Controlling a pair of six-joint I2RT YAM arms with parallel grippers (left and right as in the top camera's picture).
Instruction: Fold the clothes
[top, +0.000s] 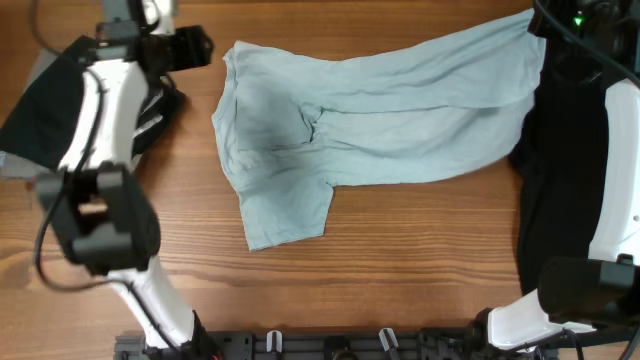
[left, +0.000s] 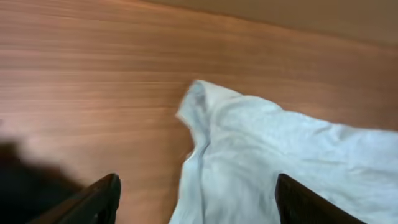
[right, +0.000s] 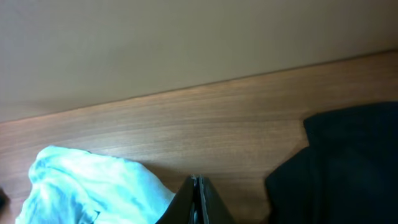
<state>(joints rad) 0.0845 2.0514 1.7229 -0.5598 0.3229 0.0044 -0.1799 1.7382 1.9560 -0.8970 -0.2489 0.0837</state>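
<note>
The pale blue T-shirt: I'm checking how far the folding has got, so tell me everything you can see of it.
The pale blue T-shirt is thin, soft, wrinkled fabric, lying only partly on the wooden table, with its right end raised. One short sleeve points toward the near edge. Its right end reaches a black garment. The left gripper hangs open over its left corner, not holding it. The right gripper is shut on its other end, holding it up.

The overhead camera is looking straight down, taking in part of the brown wooden worktop (top: 400, 270). The left wrist camera is hovering close, peering past its own dark fingers (left: 93, 199) at the rumpled pale blue fabric T-shirt (left: 280, 162). The right wrist camera is sitting high, facing the worktop's far edge and sharing that T-shirt (right: 93, 186).
</note>
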